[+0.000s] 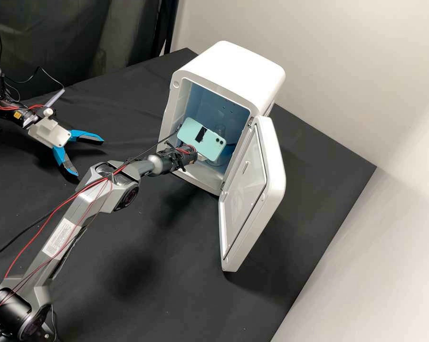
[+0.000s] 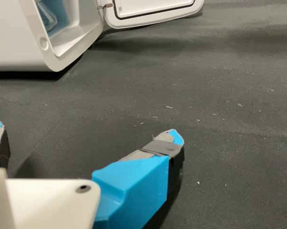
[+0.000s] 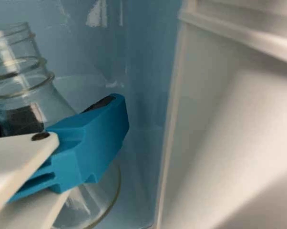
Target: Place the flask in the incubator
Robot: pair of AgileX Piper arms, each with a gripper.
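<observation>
R wrist view: R gripper (image 3: 57, 112) inside incubator (image 1: 233, 71), jaws closed on flask (image 3: 19, 67) neck. High view: L gripper (image 1: 90, 157) jaws wide open, empty, low over bench (image 1: 152, 247), well apart from incubator.

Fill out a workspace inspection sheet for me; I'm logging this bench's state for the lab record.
Surface: black bench, matte.
Job's things: flask inside the white incubator; its door hangs open.
Clutter: nothing seen.
Grippers: right gripper inside the incubator, closed on the flask's neck; left gripper open over the bench.
Cables: red wires run along the arms.
Surroundings: white wall, dark curtain behind.
</observation>
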